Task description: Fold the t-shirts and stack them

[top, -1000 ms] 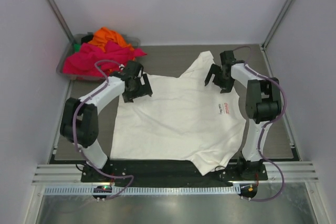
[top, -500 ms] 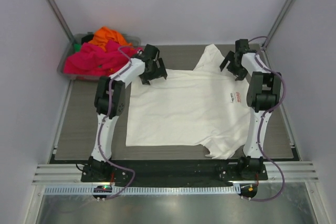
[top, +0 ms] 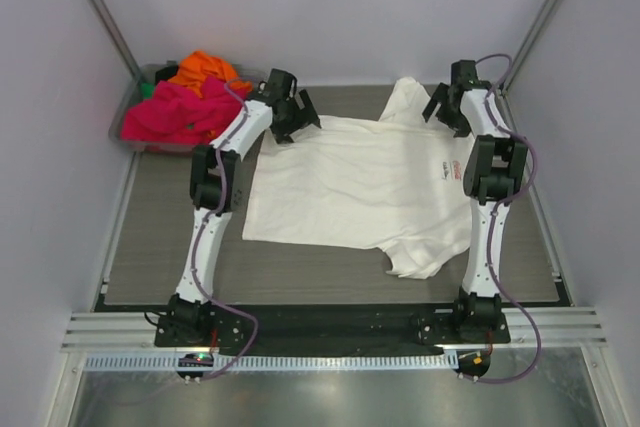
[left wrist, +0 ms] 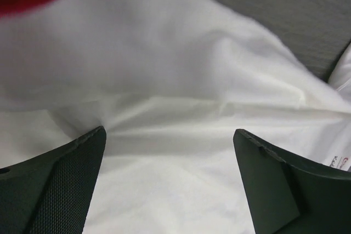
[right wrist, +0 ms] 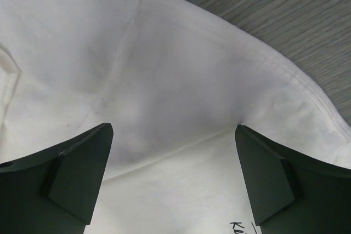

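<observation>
A cream-white t-shirt (top: 350, 187) lies spread on the table, its small red chest logo (top: 447, 169) toward the right. My left gripper (top: 297, 127) is at the shirt's far left corner, open, with bare cloth (left wrist: 164, 80) under the wide jaws. My right gripper (top: 445, 117) is at the far right, by the upper sleeve, also open over the cloth and a hem (right wrist: 181, 69). Neither holds anything. Hot pink (top: 175, 112) and orange (top: 205, 69) t-shirts are heaped at the far left.
A grey plastic bin (top: 150, 73) in the far left corner holds the pink and orange heap, close to my left gripper. Pale walls enclose the table on three sides. The black base rail (top: 330, 322) runs along the near edge.
Both arms have stretched toward the far side of the table. The white shirt has slid with them, away from the near edge that it hung over a second ago. Both grippers stayed open.
</observation>
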Available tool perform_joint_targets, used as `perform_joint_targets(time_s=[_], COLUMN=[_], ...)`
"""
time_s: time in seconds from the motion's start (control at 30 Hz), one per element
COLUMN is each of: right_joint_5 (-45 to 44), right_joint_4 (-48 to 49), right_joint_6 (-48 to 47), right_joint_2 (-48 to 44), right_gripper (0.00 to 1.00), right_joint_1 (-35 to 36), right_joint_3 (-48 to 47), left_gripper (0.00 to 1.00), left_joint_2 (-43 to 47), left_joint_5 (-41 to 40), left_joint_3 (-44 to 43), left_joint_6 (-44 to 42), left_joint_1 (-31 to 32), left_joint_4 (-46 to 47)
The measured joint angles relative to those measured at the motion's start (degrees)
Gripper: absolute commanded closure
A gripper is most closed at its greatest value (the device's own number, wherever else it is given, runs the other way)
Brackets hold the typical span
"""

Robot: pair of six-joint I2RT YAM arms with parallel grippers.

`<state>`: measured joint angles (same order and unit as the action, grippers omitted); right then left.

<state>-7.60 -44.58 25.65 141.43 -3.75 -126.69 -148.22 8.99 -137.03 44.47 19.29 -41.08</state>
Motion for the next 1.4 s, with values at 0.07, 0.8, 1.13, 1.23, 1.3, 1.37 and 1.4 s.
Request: perform_joint_targets(time_s=[0.07,0.8,1.13,1.23,1.3,1.37,1.4], right_joint_5=[1.70,-6.58,-5.44,-4.68,-4.52,-4.46,-4.44], right_joint_4=[-0.07,-16.41,-16.70,-15.02,-13.81,-12.17,-11.58], right_joint_6=[-0.61,21.97,33.90,35.01,35.39,35.67,35.71], right_joint_2=[-0.87,-81.99,-92.32,-91.43,-90.86,-89.88,-89.37], right_gripper=[0.00,0.21,0.51,0.53,0.53,0.57,0.65], right_joint_1=[0.28,32.54,38.84,39.74,40.09,40.52,40.70], right_joint_3=[-0.02,74.55,90.20,92.21,92.45,92.56,92.61], left_gripper=[0.00,0.00,0.02,0.02,0.02,0.02,0.02], left_joint_2=[3.98,60.06,69.46,69.16,68.87,68.37,68.04], left_joint_5=[0.09,-5.01,-6.36,-6.43,-6.40,-6.40,-6.43], left_joint_3=[5.86,77.24,88.76,89.74,90.27,90.55,90.64], left_joint_6=[0.02,0.66,3.78,4.39,4.66,4.72,4.74], left_joint_1=[-0.13,3.69,4.90,5.09,5.14,5.16,5.20], left_joint_4=[-0.68,2.27,8.04,9.79,10.56,11.30,11.74])
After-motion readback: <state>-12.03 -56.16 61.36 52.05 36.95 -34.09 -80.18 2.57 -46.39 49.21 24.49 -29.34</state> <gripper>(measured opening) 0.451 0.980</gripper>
